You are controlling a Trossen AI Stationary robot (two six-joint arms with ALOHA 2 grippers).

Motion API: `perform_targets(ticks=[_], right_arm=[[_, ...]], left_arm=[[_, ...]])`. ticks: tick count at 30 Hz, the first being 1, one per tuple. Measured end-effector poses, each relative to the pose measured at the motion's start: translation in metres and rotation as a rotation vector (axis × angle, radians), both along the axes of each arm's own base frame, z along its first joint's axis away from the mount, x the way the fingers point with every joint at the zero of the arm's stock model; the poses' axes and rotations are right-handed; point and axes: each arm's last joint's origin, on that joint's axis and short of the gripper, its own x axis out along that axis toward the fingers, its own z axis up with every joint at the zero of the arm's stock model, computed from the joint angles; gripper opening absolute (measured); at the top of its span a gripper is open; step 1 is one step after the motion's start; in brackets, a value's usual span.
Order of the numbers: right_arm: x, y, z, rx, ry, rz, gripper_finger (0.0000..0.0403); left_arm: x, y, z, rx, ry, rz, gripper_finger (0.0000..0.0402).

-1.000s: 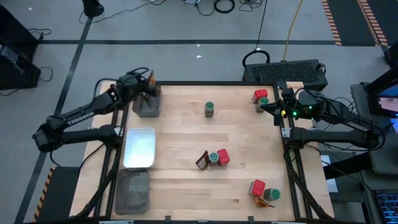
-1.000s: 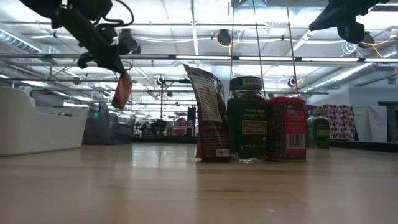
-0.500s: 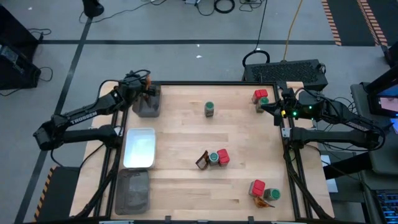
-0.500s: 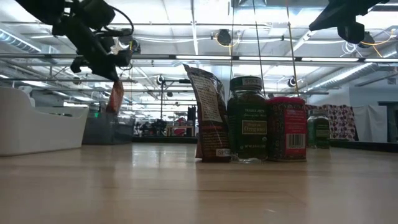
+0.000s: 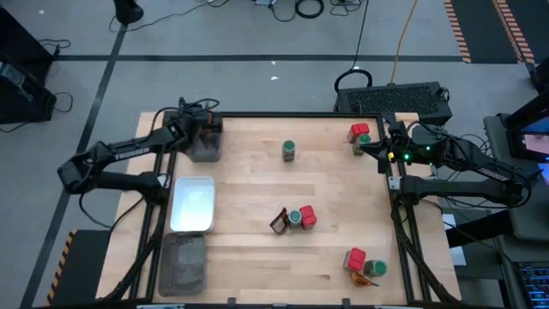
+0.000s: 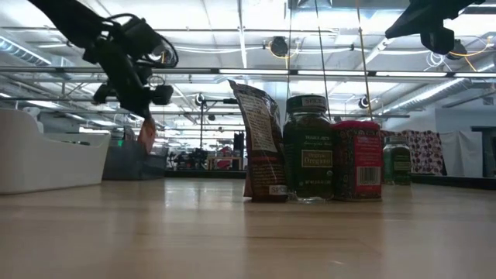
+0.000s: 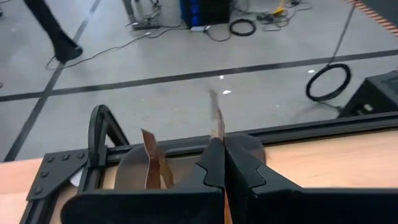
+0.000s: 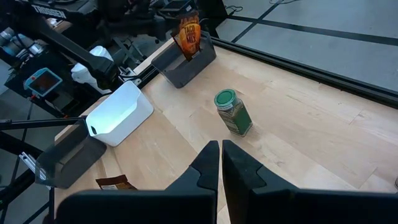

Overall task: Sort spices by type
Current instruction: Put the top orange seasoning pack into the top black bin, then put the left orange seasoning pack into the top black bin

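Your left gripper point(image 7: 219, 163) is pinched tight on a thin brown-orange crinkly sachet point(image 8: 189, 36), which hangs upright directly over the dark grey rectangular tray point(image 5: 203, 146) at the table's far left corner, where another sachet point(image 7: 152, 163) already stands. The drop is straight down: the sachet's long axis runs vertical, its lower end at or just inside the tray's rim. Your right gripper point(image 8: 219, 157), fingers together and empty, waits at the far right edge.

table point(image 5: 334, 176): pale wood, smooth, matt
white tray point(image 5: 192, 204): glossy plastic
jar point(image 6: 308, 149): clear glass, paper label
sachet point(image 6: 259, 143): crinkly foil
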Motion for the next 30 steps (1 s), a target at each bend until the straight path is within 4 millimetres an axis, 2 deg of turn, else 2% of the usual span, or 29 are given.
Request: perform_targets(ticks=[11,17,30], right_arm=[[0.0,0.0,0.0,0.0,0.0,0.0,0.0],[0.0,0.0,0.0,0.0,0.0,0.0,0.0],[0.0,0.0,0.0,-0.024,0.009,0.008,0.0]], left_arm=[[0.014,0.012,-0.027,-0.03,0.071,0.042,0.0],[0.015,0.014,-0.034,-0.044,0.108,0.053,0.0004],[0.016,0.013,-0.033,-0.077,0.078,0.001,0.0107]])
